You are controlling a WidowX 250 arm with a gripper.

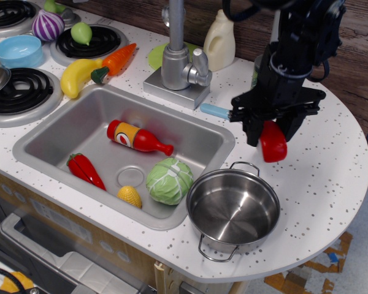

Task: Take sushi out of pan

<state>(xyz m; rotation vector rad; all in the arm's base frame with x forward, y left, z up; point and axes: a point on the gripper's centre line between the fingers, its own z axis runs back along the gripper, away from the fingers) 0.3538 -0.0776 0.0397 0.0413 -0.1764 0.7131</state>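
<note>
The sushi (273, 143), a glossy red rounded block, hangs in my gripper (272, 136), which is shut on it above the speckled counter, just beyond the far rim of the pan. Only its red side shows. The pan (233, 210), a round shiny steel pot with two wire loop handles, stands empty at the counter's front right, next to the sink. My black arm reaches down from the top right.
The steel sink (61, 131) holds a red bottle (137, 138), a red chili (84, 170), a cabbage (169, 180) and a corn piece (129, 196). A faucet (178, 58) and white bottle (221, 40) stand behind. The counter edge (349, 184) curves at the right.
</note>
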